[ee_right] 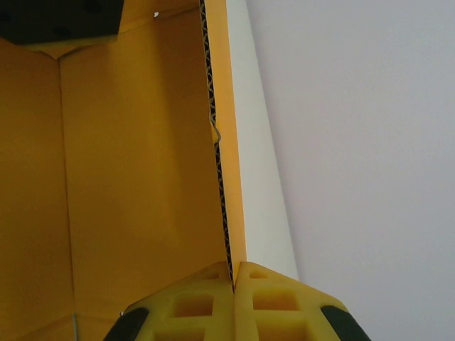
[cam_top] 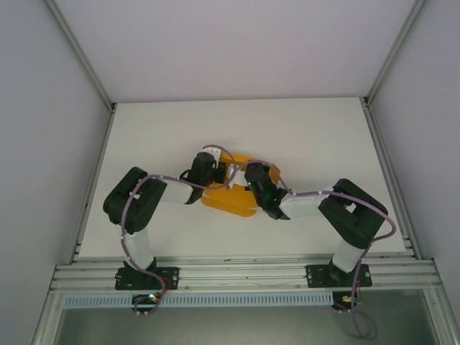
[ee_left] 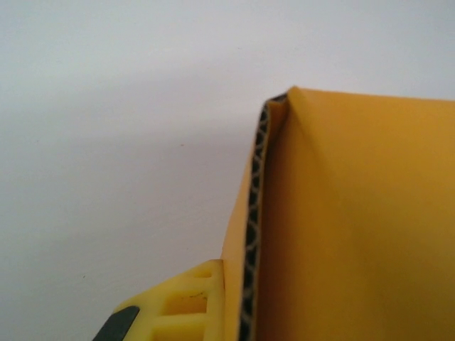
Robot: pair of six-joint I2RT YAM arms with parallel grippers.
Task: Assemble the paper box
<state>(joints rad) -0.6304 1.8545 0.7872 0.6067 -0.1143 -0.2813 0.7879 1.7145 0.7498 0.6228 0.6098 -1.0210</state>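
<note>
The right tool (ee_right: 233, 278) is pinching an upright wall edge of the paper box (cam_top: 231, 200), which is sitting on the tabletop (cam_top: 237, 129). The left tool (cam_top: 224, 171) is touching another wall; I cannot tell its grip.

White tabletop (cam_top: 237, 129) — plain pale walls (cam_top: 237, 43) on three sides (aluminium rail (cam_top: 244, 277) along the near edge).
</note>
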